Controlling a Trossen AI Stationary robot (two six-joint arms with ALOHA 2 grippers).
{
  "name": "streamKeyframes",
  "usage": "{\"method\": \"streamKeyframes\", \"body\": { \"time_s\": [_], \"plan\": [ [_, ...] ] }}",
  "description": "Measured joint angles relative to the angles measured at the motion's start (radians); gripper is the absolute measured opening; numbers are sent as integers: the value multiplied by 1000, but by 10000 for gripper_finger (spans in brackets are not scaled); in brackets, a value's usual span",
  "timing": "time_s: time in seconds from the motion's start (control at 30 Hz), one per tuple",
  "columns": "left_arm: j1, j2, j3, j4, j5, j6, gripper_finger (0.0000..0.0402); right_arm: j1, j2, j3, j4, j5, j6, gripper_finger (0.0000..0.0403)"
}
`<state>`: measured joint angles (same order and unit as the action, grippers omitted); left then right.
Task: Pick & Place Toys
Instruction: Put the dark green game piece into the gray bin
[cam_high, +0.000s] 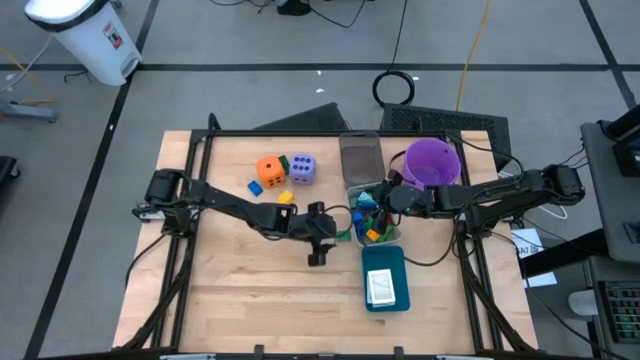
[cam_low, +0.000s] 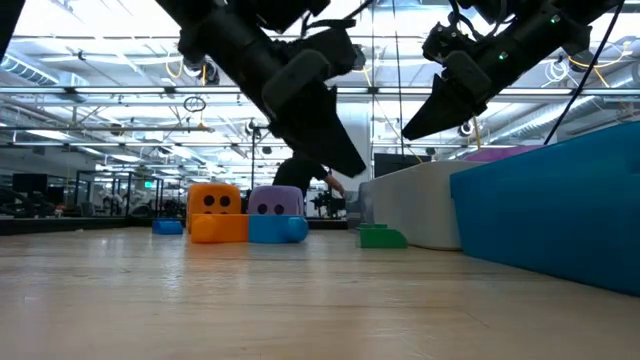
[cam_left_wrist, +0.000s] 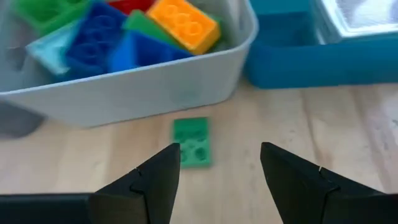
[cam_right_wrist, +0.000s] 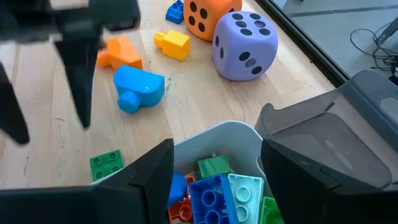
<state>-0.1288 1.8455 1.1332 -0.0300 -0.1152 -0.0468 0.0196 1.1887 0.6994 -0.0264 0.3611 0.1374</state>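
**Green block lies just outside the bin, both grippers empty**

Pale wood planks make up the table top (cam_high: 250, 290), ringed by a dark frame, with grey floor and cables beyond it. From above, the left gripper (cam_high: 318, 240) sits near the table's middle, just beside a grey bin (cam_high: 352, 190) heaped with coloured blocks, while the right gripper (cam_high: 385, 198) hangs over that bin from the other side.

The left wrist view makes the target plain — a flat green block (cam_left_wrist: 193, 142) lies on the wood close to the bin's wall, ahead of the parted fingers, which hold nothing. The right wrist view adds what the overhead one blurs: its own fingers are spread and empty above the bin's blocks, and past them stand one orange die (cam_right_wrist: 206, 15) and one lavender die (cam_right_wrist: 244, 45), touching or nearly so. Near them lie one blue block (cam_right_wrist: 140, 87), one yellow block (cam_right_wrist: 172, 43) and one orange block (cam_right_wrist: 118, 52); a further small blue piece shows beside the orange die.

The low view alone shows the room behind — a hall with ceiling trusses and lights.

One purple bucket (cam_high: 433, 160) stands behind the bin; one teal tray (cam_high: 385, 290) holds white cards. A white container on the floor carries a label too small to read.
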Motion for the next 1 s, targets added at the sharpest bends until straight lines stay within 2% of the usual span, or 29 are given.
{"method": "streamKeyframes", "body": {
  "time_s": [0.2,0.4,0.63,1.0],
  "plan": [
    [-1,75,0,110,29,27,230,0,0,0,0,0,0,213],
    [11,118,0,141,29,38,230,0,0,0,1,0,0,212],
    [17,136,1,167,119,34,230,0,0,0,4,0,0,212],
    [17,162,1,176,118,38,230,0,0,0,3,0,0,212]
  ]
}}
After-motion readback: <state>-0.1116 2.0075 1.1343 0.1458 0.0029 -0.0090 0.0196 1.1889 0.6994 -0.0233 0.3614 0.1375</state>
